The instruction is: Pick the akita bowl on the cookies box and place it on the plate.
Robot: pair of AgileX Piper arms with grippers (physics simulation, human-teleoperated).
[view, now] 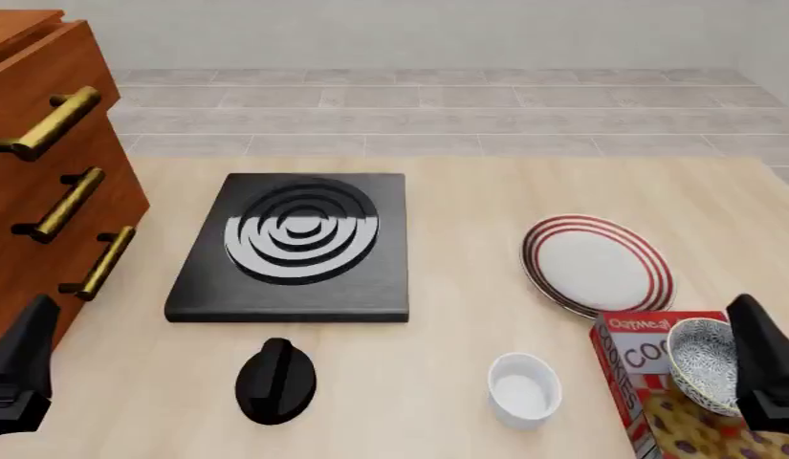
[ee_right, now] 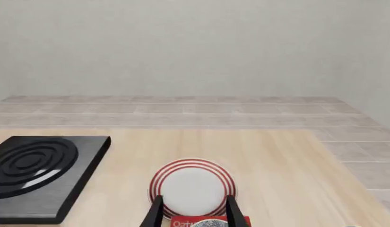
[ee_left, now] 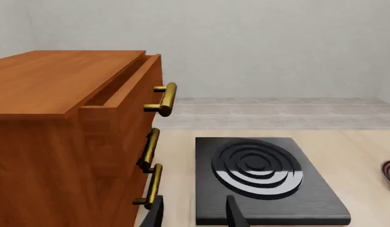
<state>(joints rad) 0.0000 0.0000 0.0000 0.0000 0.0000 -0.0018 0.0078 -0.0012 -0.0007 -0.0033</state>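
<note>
The akita bowl [view: 700,361], speckled dark blue and white, sits on the red cookies box [view: 652,394] at the front right of the table. Just beyond the box lies the white plate [view: 596,265] with red rings. My right gripper [view: 767,375] hovers right beside the bowl, open and holding nothing. In the right wrist view its fingers [ee_right: 155,213] frame the plate [ee_right: 191,187] and the box's top edge [ee_right: 207,221]; the bowl's rim shows at the bottom of that view. My left gripper [view: 18,371] is open near the front left, by the cabinet.
A wooden drawer cabinet [view: 43,163] with brass handles fills the left side, its top drawer slightly open [ee_left: 113,90]. A black stove plate [view: 298,244] lies mid-table, with a black knob [view: 275,381] in front of it. A white ramekin [view: 523,387] stands left of the box.
</note>
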